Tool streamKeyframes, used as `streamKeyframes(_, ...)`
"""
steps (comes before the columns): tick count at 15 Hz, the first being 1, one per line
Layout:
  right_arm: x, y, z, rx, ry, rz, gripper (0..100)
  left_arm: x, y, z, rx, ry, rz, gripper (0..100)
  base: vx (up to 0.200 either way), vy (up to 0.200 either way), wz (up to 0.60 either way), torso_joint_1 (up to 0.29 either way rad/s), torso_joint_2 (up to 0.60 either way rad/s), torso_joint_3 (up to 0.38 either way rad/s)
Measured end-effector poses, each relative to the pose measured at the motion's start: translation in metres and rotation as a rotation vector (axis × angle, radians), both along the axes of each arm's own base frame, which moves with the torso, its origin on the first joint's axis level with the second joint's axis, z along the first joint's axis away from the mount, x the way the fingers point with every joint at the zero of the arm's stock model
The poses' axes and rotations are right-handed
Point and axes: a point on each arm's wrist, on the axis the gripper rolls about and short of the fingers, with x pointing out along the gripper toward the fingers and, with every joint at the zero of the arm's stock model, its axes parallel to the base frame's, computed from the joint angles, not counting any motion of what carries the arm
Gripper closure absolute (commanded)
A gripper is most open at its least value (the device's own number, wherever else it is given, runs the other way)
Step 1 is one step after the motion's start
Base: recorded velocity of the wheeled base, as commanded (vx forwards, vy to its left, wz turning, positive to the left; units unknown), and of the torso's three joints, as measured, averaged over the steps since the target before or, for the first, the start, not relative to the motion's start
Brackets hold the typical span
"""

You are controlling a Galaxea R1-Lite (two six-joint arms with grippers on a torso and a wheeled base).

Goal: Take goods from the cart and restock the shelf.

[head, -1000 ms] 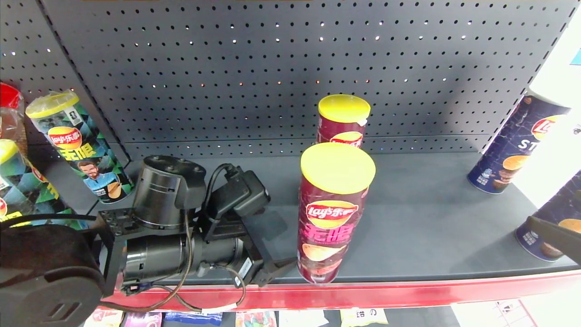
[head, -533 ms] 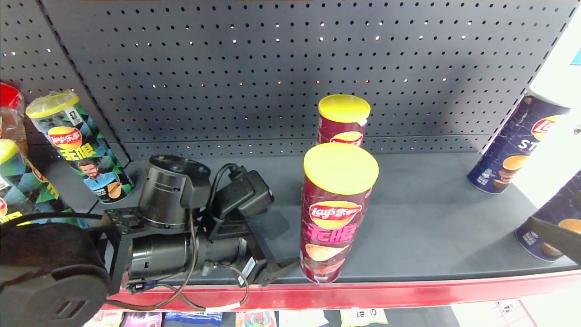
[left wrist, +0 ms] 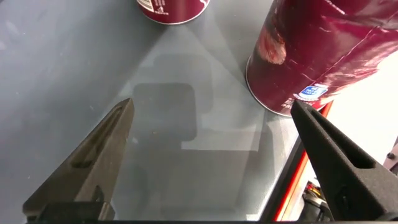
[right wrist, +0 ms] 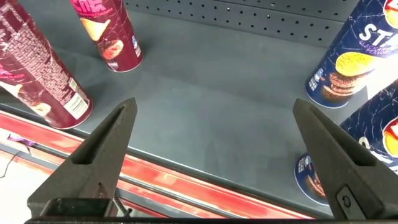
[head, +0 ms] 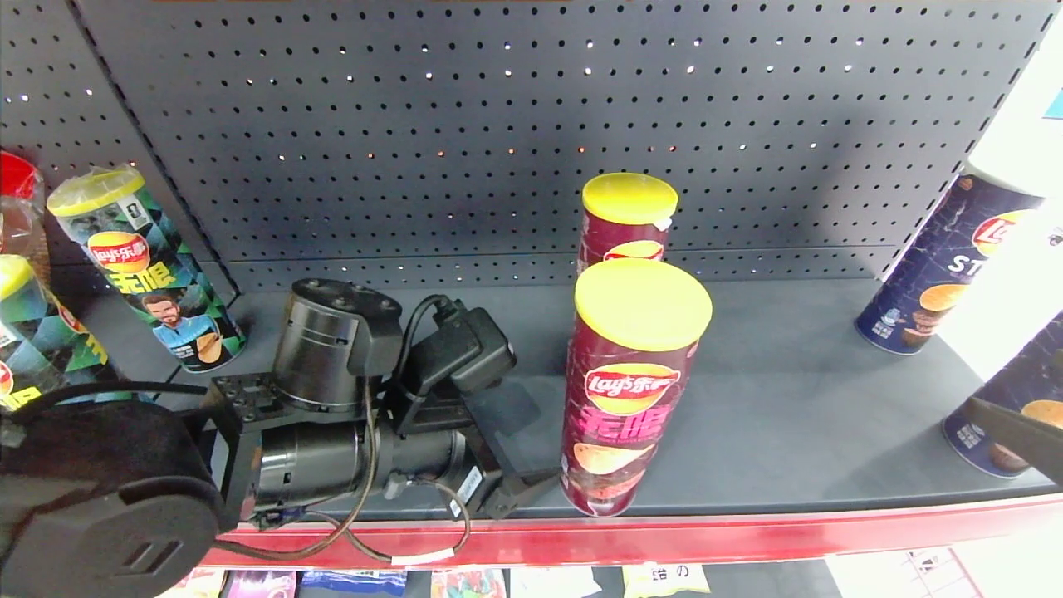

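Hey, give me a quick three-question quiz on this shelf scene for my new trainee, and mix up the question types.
1. True or false: the left gripper is open and grips nothing.
2. The front maroon can and the rear maroon can have lids of which colour? A red, B yellow, C blue.
3. Fill in: ____ dark blue cans stand at the right end of the shelf.
Key: 1 true; 2 B; 3 two.
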Motion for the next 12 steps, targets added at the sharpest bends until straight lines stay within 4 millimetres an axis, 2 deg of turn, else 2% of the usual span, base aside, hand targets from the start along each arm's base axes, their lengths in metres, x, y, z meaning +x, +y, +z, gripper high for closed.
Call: streamKeyframes(12,-0.0022,-0.0011,-0.0006,0.002,-0.006,-0.005,0,0.0072,-0.007,0.0029,-0.01,-0.012,-0.002,0,0.0,0.0,0.0,0.0,0.0,0.0)
